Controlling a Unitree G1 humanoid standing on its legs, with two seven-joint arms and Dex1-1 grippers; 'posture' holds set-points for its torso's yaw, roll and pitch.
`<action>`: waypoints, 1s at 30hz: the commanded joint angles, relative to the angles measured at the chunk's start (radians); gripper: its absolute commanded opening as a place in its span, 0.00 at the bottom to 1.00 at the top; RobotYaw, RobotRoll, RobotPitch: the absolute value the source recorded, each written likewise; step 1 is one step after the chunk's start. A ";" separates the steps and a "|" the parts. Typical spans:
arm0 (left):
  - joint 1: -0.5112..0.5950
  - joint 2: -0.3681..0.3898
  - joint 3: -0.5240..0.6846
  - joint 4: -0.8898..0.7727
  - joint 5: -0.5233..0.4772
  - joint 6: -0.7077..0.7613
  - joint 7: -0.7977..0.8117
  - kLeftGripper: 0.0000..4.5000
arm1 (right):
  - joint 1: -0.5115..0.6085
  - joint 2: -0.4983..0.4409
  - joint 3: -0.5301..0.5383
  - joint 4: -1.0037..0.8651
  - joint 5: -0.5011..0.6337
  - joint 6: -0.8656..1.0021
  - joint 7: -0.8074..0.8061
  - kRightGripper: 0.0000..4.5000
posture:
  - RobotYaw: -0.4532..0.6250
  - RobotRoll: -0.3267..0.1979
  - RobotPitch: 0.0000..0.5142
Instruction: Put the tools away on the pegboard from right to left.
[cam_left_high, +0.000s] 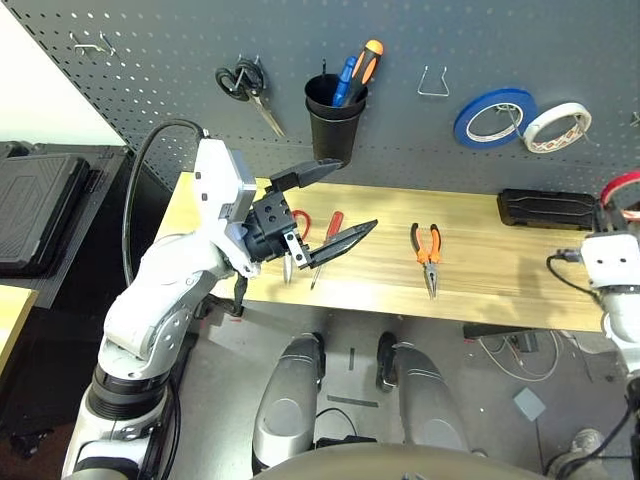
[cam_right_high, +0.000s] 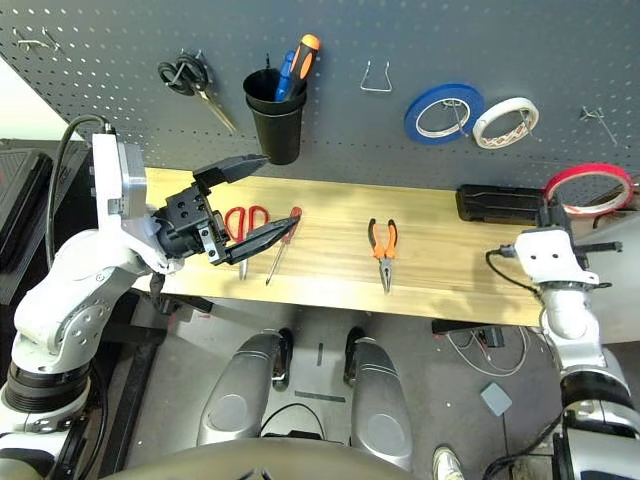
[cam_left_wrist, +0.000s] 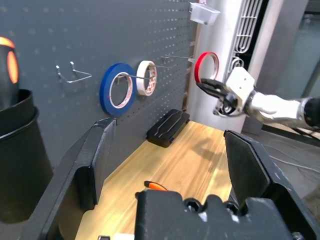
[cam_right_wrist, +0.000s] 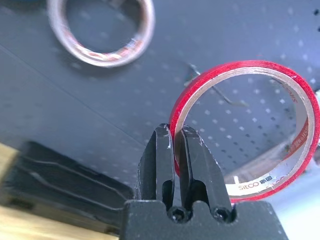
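Holding: my right gripper (cam_right_wrist: 176, 142) pinches the rim of the red tape ring (cam_right_wrist: 245, 130) between its two black fingers, jaws closed tight on the thin band.
Red tape ring: lifted off the table, close in front of the pegboard (cam_left_high: 400, 50), near a bare metal hook (cam_right_wrist: 212, 87) at the board's right end, past the white tape roll (cam_right_high: 505, 121).
Left gripper (cam_left_high: 335, 205): jaws spread wide, gripping nothing, raised above the table's left part, in front of the pegboard.
Pliers (cam_right_high: 383, 247): flat on the wooden table (cam_right_high: 440, 260), below the pegboard's empty wire hook (cam_right_high: 375, 78).
Screwdriver (cam_right_high: 283, 240): on the table, left of the pliers, partly behind my left finger.
Red-handled scissors (cam_right_high: 243, 225): on the table, just left of the screwdriver.
Pegboard fittings: black-handled scissors (cam_right_high: 190, 80), black cup (cam_right_high: 275, 120) with tools in it, blue tape roll (cam_right_high: 442, 112).
Black case (cam_right_high: 500, 203): on the table at the pegboard's foot, under the tape rolls.
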 joint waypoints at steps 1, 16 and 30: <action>-0.004 0.010 -0.020 0.001 0.003 0.007 -0.013 1.00 | -0.062 -0.040 -0.010 0.091 0.020 0.032 0.027 0.02 | 0.65 0.62 0.38; -0.006 0.031 -0.022 -0.012 0.005 0.029 -0.010 1.00 | -0.477 -0.066 0.045 0.331 0.022 0.397 0.264 0.02 | 0.66 0.62 0.42; 0.008 0.030 -0.015 -0.027 0.003 0.038 0.013 1.00 | -0.363 -0.047 0.048 0.270 0.033 0.185 0.186 0.83 | 0.67 0.62 0.45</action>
